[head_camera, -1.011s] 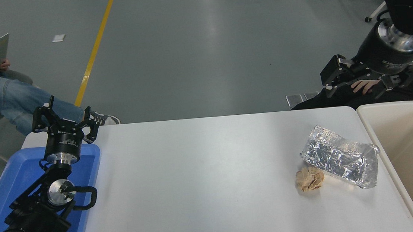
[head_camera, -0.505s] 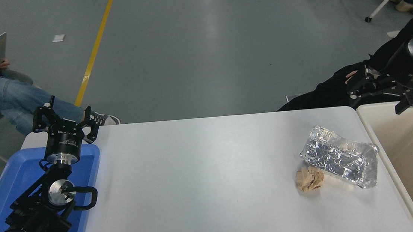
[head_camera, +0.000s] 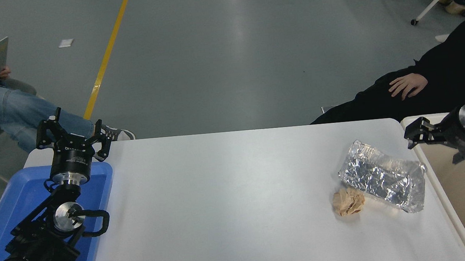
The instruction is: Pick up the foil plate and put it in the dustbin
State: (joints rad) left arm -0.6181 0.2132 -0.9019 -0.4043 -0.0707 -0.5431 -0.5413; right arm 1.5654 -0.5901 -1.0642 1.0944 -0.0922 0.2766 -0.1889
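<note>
My right claw (head_camera: 444, 145) hangs spread wide, holding nothing, over the dustbin (head_camera: 434, 171) rim at the bench's (head_camera: 230, 198) right edge. Foil plate (head_camera: 381, 176) sits just beside that edge. Left claw (head_camera: 72, 138) parked far-left corner, splayed.

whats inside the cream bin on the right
Only bare, smooth inner walls show inside the large cream rectangular plastic bin; nothing lies in the visible part. The right tool covers its far corner, and the picture's edge cuts off the rest.
</note>
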